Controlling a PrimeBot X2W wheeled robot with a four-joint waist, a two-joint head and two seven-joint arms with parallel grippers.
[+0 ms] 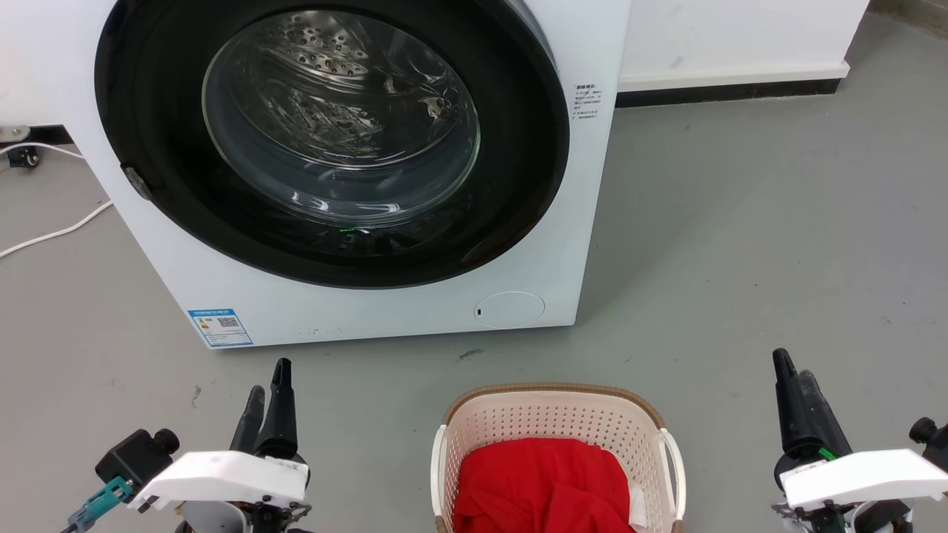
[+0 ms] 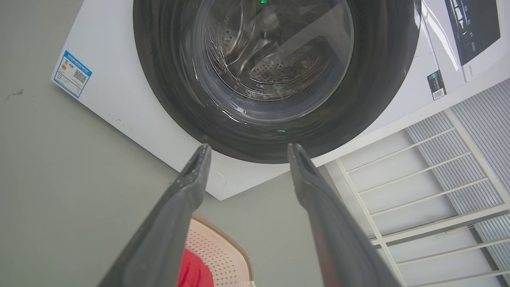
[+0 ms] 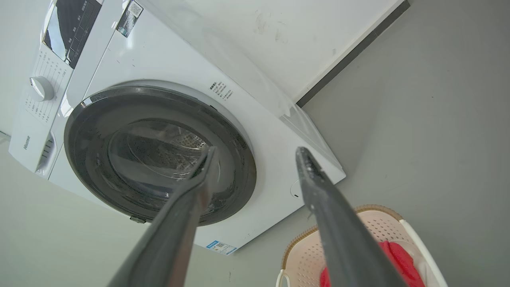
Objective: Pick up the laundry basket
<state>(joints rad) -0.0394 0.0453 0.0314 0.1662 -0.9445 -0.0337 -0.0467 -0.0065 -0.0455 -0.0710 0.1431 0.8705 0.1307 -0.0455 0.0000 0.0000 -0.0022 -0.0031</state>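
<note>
My left end effector [image 2: 247, 150] and right end effector [image 3: 257, 152] gape wide, empty; the rounded, holey plastic laundry basket [image 1: 563, 418] holds red cloth [image 1: 544, 481].

The laundry basket [image 1: 555, 418] stands on the floor [image 1: 740, 259] before the washer [image 1: 370, 311], a cloth [image 1: 544, 481] lying in it. The left hand [image 1: 270, 377] hangs well to its left, the right hand [image 1: 794, 364] well to its right, neither touching it.
</note>
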